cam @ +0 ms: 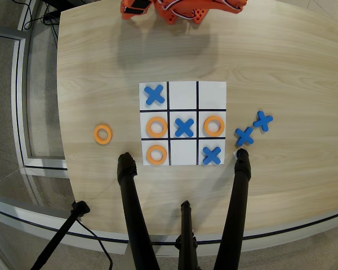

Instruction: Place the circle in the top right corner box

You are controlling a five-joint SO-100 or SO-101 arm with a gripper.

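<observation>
Four orange rings show in the overhead view. One ring [103, 134] lies loose on the wooden table, left of the paper grid [183, 90]. Three others lie in grid cells: middle left [156, 126], middle right [214, 125] and bottom left [156, 154]. The top right corner cell [212, 94] is a bare white square. Blue crosses lie in the top left [154, 94], centre [184, 127] and bottom right [212, 155] cells. The orange arm [183, 8] is folded at the top edge, far from the grid. Its fingers are cut off by the frame and hard to make out.
Two spare blue crosses [244, 135] [263, 120] lie right of the grid. Black tripod legs [129, 208] [236, 202] stand on the table's near edge just below the grid. The table's curved edge [61, 112] runs down the left.
</observation>
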